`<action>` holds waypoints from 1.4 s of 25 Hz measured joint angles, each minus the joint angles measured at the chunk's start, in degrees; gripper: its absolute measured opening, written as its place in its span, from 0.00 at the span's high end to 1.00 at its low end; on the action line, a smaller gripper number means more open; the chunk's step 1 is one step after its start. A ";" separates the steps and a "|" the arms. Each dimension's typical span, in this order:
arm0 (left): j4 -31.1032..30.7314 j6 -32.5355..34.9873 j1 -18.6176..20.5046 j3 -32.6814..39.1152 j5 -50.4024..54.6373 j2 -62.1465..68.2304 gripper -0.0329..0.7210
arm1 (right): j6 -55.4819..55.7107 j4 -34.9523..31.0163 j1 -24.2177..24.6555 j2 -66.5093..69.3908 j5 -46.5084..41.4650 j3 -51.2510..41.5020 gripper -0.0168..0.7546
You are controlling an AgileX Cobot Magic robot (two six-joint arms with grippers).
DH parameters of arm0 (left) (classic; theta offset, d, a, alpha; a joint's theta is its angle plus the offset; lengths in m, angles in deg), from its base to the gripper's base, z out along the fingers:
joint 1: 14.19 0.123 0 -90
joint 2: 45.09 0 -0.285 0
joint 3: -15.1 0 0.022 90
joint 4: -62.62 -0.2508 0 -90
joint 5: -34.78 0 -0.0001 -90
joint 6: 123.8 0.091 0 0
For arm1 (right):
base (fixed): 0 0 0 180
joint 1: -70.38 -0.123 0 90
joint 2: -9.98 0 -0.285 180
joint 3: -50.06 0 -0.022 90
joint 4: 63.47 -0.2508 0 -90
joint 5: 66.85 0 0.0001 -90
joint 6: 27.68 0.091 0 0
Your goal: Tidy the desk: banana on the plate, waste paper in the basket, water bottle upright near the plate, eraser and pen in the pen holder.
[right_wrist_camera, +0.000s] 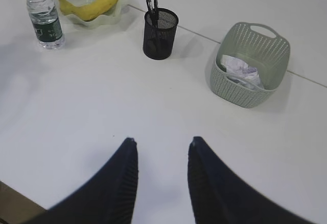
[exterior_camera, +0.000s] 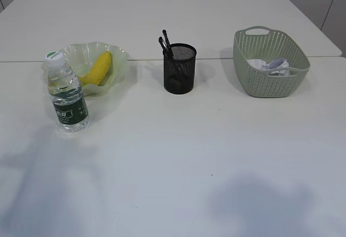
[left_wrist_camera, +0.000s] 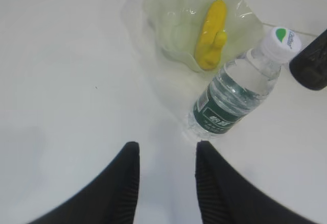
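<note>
The white desk [exterior_camera: 178, 156] has a seam running across it, with pale wall panels behind. Neither arm shows in the exterior view, only soft shadows on the near tabletop. Both grippers hang above bare desk, jaws parted and empty: the left gripper [left_wrist_camera: 166, 150] just short of the upright bottle [left_wrist_camera: 232, 99], the right gripper [right_wrist_camera: 161, 145] well back from everything. The banana [exterior_camera: 98, 68] lies in the plate [exterior_camera: 116, 51] beside the bottle. Pens [exterior_camera: 165, 41] stand in the holder [exterior_camera: 179, 68]; the eraser may be inside, hidden by mesh. Paper [exterior_camera: 269, 65] sits in the basket [exterior_camera: 259, 86].
</note>
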 joint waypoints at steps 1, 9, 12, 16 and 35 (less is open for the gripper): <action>-3.27 -0.63 -1.31 -0.88 -1.30 -0.85 0.61 | 0.00 0.10 0.00 -0.47 -0.10 -0.13 0.65; -30.65 -10.65 -17.06 -2.04 -7.38 -9.42 0.62 | 0.13 0.26 0.00 -1.01 -0.57 -0.26 0.65; -40.42 -15.75 -18.65 -2.04 -7.38 -15.15 0.62 | 0.13 0.26 0.00 -1.01 -1.28 -0.26 0.65; -48.24 -19.02 -18.63 -2.04 -4.60 -23.49 0.62 | 0.13 0.26 0.00 -2.12 -1.58 -1.07 0.65; -60.91 -34.70 -18.67 -2.34 25.86 -57.85 0.62 | 0.36 -0.57 0.00 -13.31 -2.04 -10.47 0.65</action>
